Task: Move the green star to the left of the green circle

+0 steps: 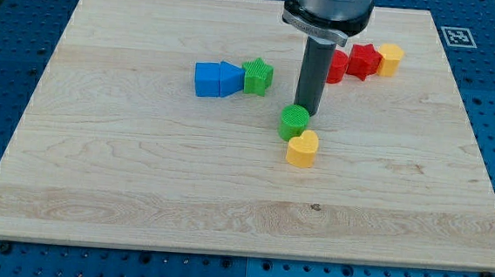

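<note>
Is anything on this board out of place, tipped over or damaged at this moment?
Nothing stands out. All blocks lie flat on the wooden board. The green star touches the blue triangle; the green circle touches the yellow heart. My tip stands just above the circle in the view. No damage shows.

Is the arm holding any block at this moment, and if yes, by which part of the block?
Nothing is held. My tip stands at the green circle, on its upper right edge in the view; contact cannot be told.

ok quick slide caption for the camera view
My tip sits just above the green circle, with the green star up-left beside two blue blocks.
</note>
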Tool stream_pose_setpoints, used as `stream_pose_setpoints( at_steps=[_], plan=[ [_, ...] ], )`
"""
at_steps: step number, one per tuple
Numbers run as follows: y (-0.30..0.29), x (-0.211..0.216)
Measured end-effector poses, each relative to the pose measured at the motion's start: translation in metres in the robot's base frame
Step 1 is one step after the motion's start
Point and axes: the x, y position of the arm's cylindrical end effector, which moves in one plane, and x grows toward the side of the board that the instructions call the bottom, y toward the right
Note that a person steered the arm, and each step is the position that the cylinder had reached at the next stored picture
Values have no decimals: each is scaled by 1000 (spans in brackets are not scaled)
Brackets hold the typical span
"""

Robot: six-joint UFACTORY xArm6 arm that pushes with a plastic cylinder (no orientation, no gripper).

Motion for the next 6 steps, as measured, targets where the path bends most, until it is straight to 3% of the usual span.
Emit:
stream_pose_setpoints(
  at_steps=[2, 6],
  plan=[
    [-12, -48],
    [-20, -76]
  ],
)
